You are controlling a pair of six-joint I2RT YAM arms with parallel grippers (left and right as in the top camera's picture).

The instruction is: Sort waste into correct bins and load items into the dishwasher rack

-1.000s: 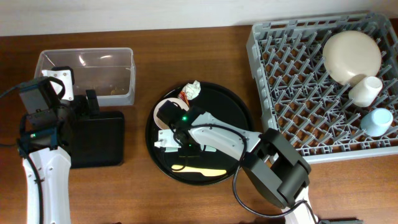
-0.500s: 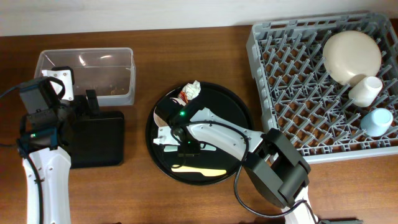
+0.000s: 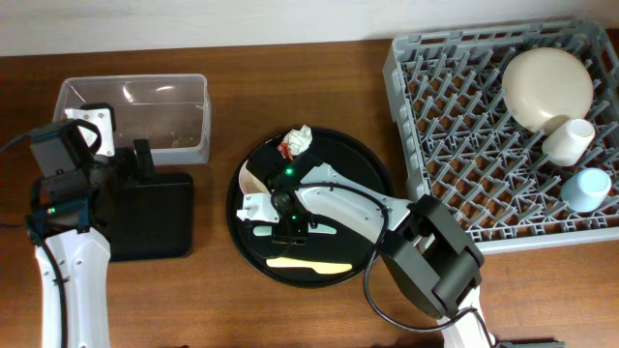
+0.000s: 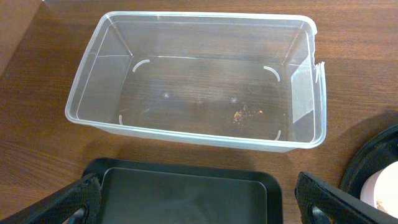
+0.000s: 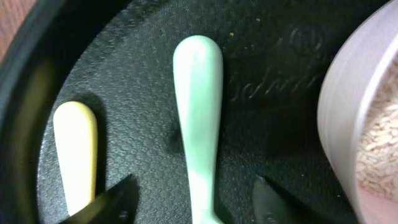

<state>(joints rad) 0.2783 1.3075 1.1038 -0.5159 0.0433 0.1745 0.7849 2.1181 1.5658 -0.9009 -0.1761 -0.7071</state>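
Tray rim (image 5: 20, 134) close beside yellow knife (image 5: 74, 149)

The left arm (image 3: 60, 263) is stretching forward along the left side, and the left tool (image 4: 199, 202) is gaping wide, fingers (image 4: 78, 199) far apart. The right arm (image 3: 343, 208) is reaching leftward from its base, elbow bent, pointing the right tool (image 5: 196, 202) straight down, jaws parted

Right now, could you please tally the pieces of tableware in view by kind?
Plates: 1, the cream plate
Cups: 2, the white cup and the light-blue cup
Bowls: 1, the bowl
Knives: 2, the mint-green knife and the yellow knife
Total: 6
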